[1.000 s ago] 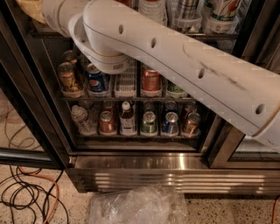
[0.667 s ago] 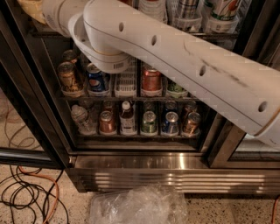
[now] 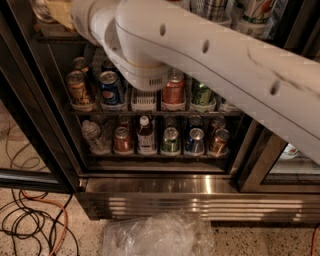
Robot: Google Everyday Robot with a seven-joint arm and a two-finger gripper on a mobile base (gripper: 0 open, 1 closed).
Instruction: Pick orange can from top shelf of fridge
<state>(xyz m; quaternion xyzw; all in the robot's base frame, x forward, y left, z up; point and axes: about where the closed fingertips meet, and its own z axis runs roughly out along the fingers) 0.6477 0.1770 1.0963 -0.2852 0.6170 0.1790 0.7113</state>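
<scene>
We judge the carry to be the step in hand, with a can already grasped. An orange can (image 3: 80, 91) stands upright and untouched at the front of the leftmost lane of the middle shelf (image 3: 150, 113), with another brownish can right behind it. Just beside it on the right stands a blue can (image 3: 110, 90). Further along the same shelf are a red can (image 3: 173, 92) and a green can (image 3: 202, 95).

The thick white arm (image 3: 225, 55) crosses from the right edge up to the top left, hiding much of the upper part of the fridge (image 3: 60, 150). The pincer (image 3: 54, 11) sits at the arm's far end in the top left corner, above the orange can and well apart from it. Only a pale part of it shows, and we cannot tell whether it is apart or together.

Below, a lower rack (image 3: 155, 156) holds bottles and more cans. On the floor in front of the steel base panel (image 3: 200, 202) lie a crumpled plastic bag (image 3: 160, 235) and some cables (image 3: 30, 220), all clear of the work.

As we see it, the next move calls for bringing the pincer out from the shelf. It should stay shut on the can it already holds. Then it needs to keep its hold and carry the can on, clear of the shelves.
</scene>
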